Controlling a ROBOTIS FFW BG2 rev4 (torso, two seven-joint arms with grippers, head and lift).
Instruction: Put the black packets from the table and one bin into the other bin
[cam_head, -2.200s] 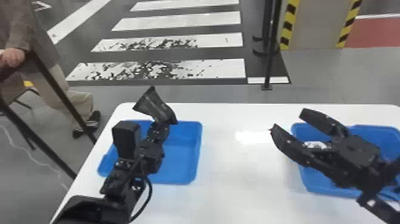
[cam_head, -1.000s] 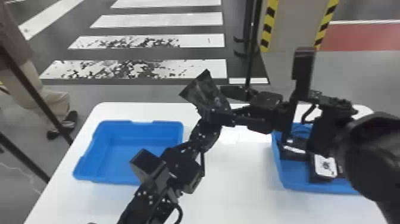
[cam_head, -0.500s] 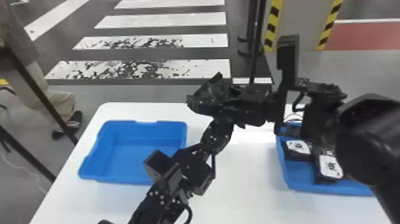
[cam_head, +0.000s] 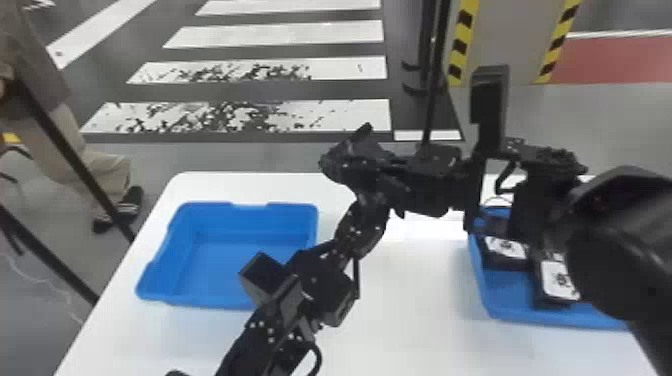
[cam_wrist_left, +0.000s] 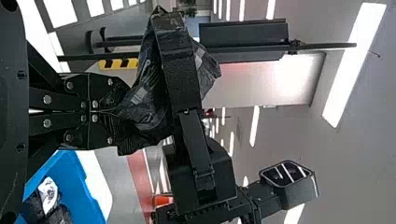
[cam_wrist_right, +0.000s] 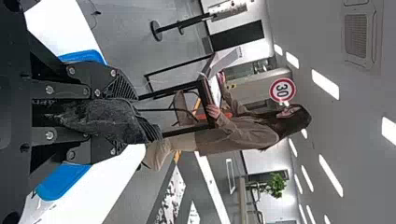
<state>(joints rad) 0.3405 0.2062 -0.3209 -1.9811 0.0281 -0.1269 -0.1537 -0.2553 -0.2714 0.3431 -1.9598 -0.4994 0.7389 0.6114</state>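
Pinching one black packet (cam_wrist_left: 147, 105), left jaws (cam_head: 369, 192), seemingly right jaws (cam_head: 387, 172), clearer in wrist views.

On the surface (cam_head: 415, 310), the left bin (cam_head: 165, 250) and the right bin (cam_head: 505, 302) are sitting well apart, with a bare stretch running between them. Inside the right bin, one packet (cam_head: 506, 250) is lying near its left wall, and a second packet (cam_head: 557, 280) is lying to the right and nearer the front. Beyond the surface, a crosswalk (cam_head: 345, 112) is stretching across the floor (cam_head: 225, 155), and a post (cam_head: 431, 100) is standing to the right of its stripes.
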